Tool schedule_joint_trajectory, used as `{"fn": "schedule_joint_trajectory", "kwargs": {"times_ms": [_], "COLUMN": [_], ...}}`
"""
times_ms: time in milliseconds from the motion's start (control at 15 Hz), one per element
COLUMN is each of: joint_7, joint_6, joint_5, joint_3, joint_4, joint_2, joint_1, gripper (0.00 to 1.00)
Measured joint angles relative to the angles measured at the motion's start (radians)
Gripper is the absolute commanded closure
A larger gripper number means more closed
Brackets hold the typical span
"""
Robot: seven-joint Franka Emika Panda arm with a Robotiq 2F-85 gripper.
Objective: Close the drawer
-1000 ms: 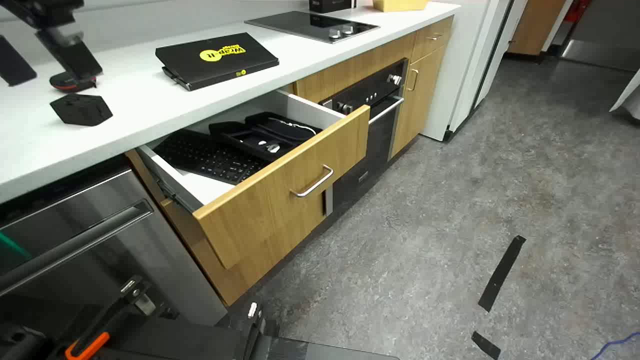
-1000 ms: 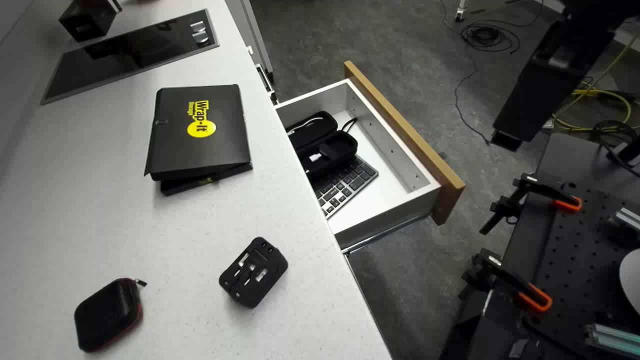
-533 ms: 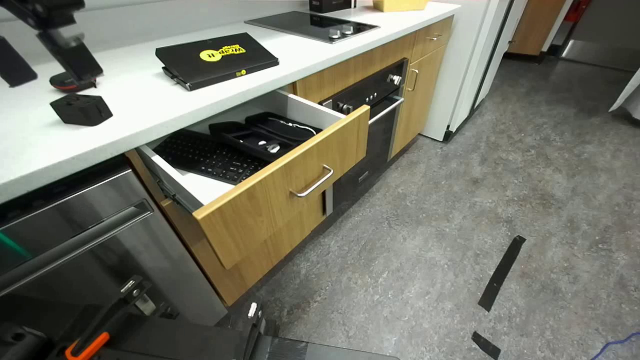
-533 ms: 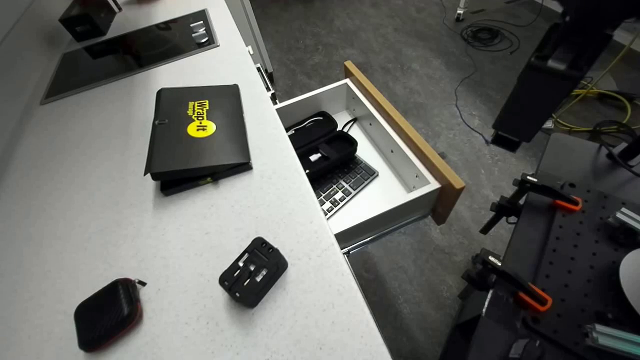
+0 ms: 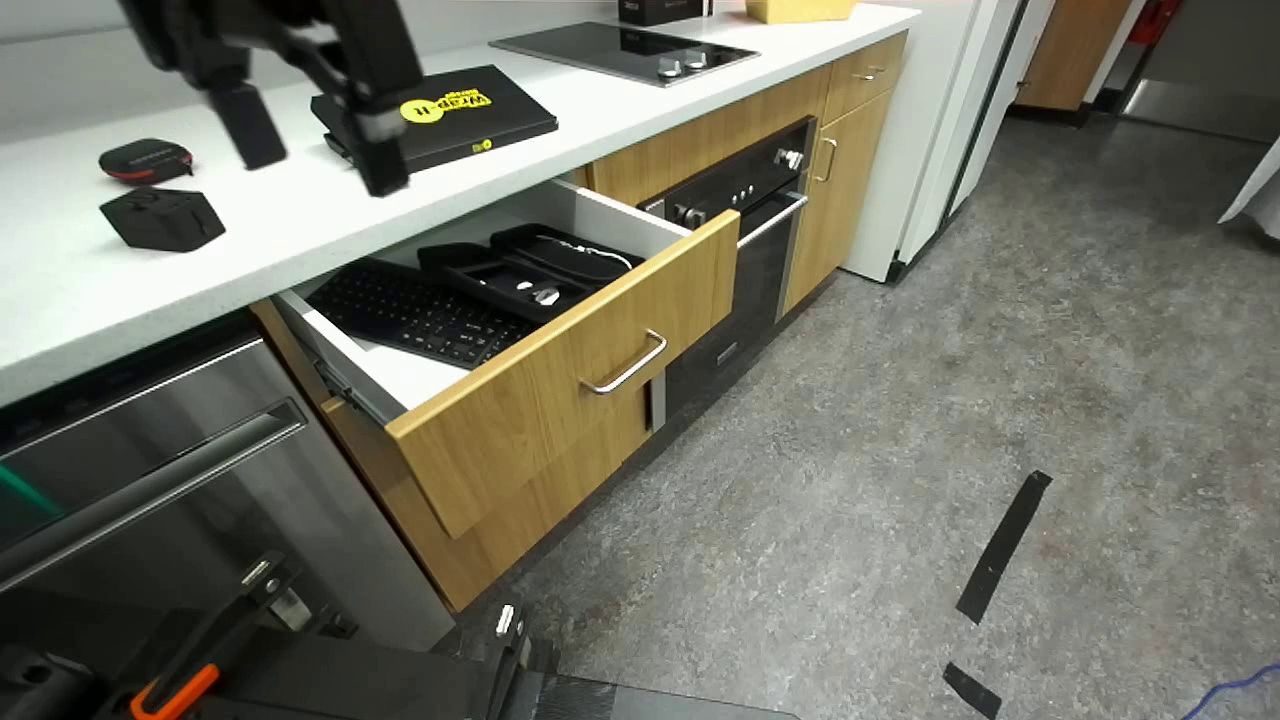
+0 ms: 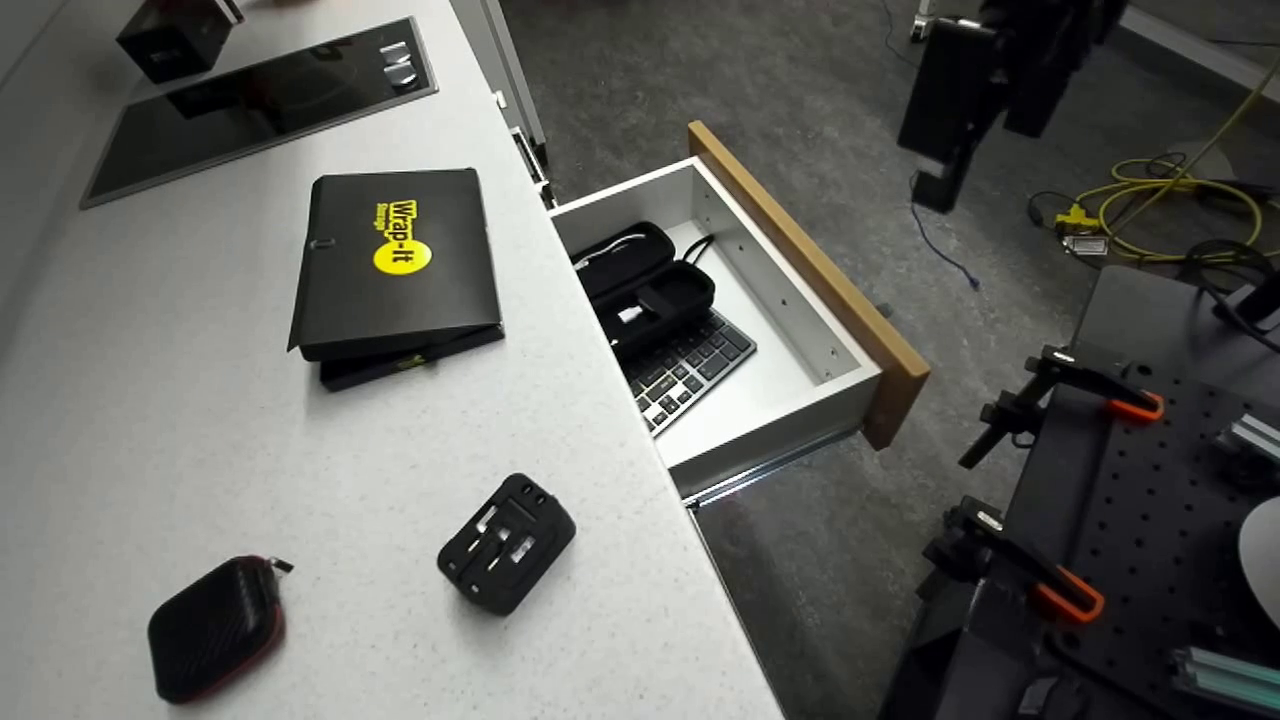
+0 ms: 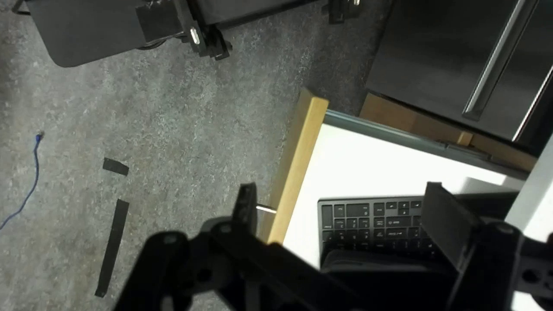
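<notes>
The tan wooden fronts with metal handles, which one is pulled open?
The wide tan wooden drawer beside the grey steel appliance: it juts out, whereas the small wooden drawer and tall wooden door beyond the black oven sit flush.

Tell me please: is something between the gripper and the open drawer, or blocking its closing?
Nothing visible stands between the gripper and the drawer, nor in its closing path. The black case and keyboard lie inside; the case's clearance under the countertop is unclear.

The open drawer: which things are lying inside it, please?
The drawer holds a dark keyboard and an opened black case with small pale pieces inside. The case covers part of the keyboard. What else lies under the case, or far back beneath the counter, cannot be seen.
</notes>
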Motion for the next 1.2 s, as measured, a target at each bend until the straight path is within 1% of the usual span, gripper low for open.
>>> {"fn": "schedule_joint_trajectory", "kwargs": {"times_ms": [200,400,533,800,867,1000,1200], "joint_7": [-0.047,-0.057,-0.057,-0.057,-0.039,0.036,0.195], "joint_6": [0.09,0.126,0.127,0.127,0.159,0.279,0.465], "joint_5": [-0.007,-0.008,-0.008,-0.008,-0.008,-0.035,-0.142], "joint_3": [-0.091,-0.148,-0.157,-0.156,-0.155,-0.153,-0.154], "joint_4": [0.055,0.121,0.148,0.158,0.155,0.152,0.17], "joint_2": [0.163,0.3,0.342,0.349,0.352,0.384,0.51], "joint_1": [-0.061,-0.086,-0.086,-0.086,-0.086,-0.089,-0.123], "gripper": [0.0,0.0,0.0,0.0,0.0,0.0,0.0]}}
